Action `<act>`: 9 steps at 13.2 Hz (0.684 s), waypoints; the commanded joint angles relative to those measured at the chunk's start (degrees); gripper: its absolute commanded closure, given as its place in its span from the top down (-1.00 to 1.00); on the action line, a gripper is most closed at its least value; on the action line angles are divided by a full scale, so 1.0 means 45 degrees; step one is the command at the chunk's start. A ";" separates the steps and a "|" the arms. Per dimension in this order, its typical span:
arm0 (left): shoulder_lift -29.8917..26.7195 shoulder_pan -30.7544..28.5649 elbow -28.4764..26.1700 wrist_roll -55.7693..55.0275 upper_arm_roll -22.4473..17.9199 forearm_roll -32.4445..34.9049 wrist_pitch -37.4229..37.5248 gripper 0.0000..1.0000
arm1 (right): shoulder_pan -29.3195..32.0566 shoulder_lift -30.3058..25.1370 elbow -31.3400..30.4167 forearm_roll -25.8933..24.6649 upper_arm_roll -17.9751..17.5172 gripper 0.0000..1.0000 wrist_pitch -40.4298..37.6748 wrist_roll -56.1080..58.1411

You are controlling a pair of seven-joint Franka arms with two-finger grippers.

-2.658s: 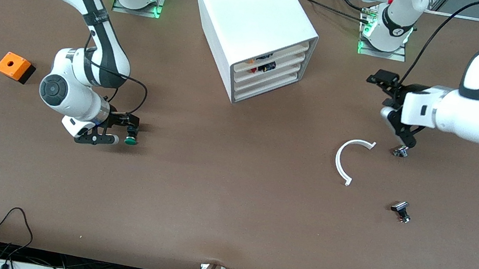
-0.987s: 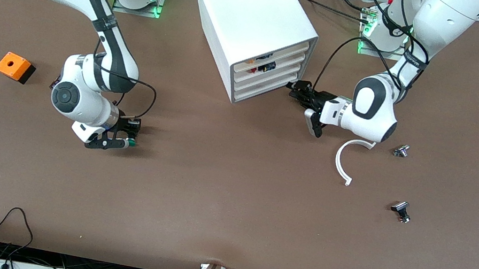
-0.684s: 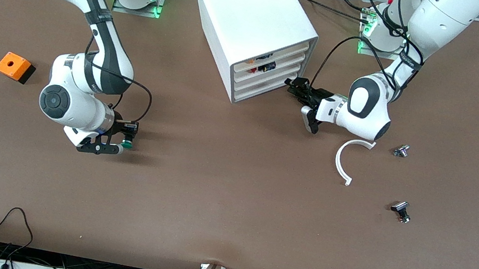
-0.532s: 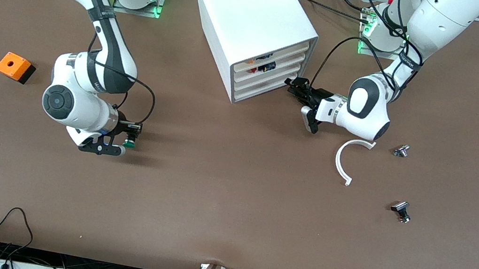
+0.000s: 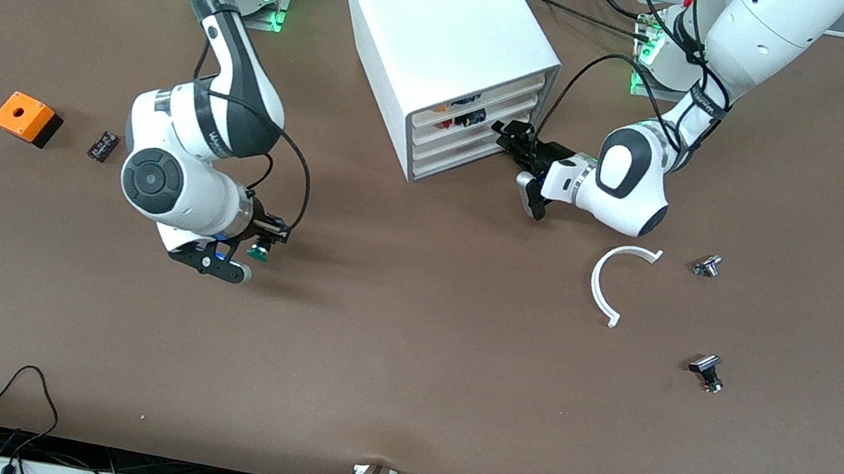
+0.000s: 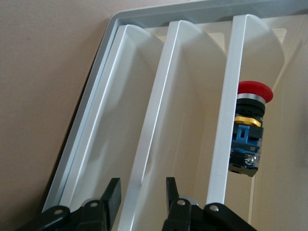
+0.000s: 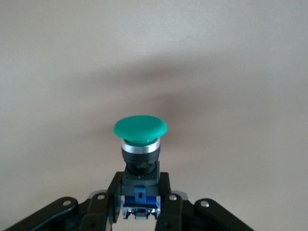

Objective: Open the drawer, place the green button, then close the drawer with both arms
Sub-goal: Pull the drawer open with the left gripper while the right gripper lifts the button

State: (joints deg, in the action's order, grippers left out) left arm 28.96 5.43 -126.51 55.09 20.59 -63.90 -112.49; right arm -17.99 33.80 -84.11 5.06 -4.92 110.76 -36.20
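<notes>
My right gripper is up over bare table toward the right arm's end, and its fingers are pinched on the boxy body of the button. In the right wrist view the green cap points straight out past the fingertips, with the black-blue body clamped between the pads and only brown table past it. From the front the cap shows as a small green spot at the tip of that gripper. My left gripper is at the front of the cabinet, at the edge of the stacked trays toward the left arm's end. In the left wrist view its fingers are spread part way and straddle the front lip of one white tray, the drawer, one finger on each side of the lip; I cannot tell whether the pads press on it. The drawer is in, flush with the other tiers. A red button sits in a tier beside it. So the button is well apart from the drawer, held in the air. An orange box and a small black part lie toward the right arm's end, and a white arc and two silver-and-black parts toward the left arm's end.
</notes>
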 commanded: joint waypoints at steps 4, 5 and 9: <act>0.0830 0.0103 -0.0208 0.2289 0.0033 -0.1385 -0.0178 -0.83 | -0.0963 0.1023 0.2709 0.0203 0.0058 -1.00 -0.1271 -0.3104; 0.0810 0.0083 -0.0188 0.2386 0.0014 -0.1366 -0.0178 -1.00 | -0.1041 0.1082 0.2926 0.0242 0.0039 -1.00 -0.1293 -0.3398; 0.0829 0.0005 -0.0071 0.2543 -0.0044 -0.1288 -0.0178 -1.00 | -0.1334 0.1180 0.3610 0.0552 -0.0019 -1.00 -0.1293 -0.4550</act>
State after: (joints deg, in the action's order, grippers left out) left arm 32.66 5.55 -127.23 66.15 20.65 -68.74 -112.11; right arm -23.27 37.63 -71.90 5.70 -4.98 106.69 -53.83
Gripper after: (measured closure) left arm 0.855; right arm 0.665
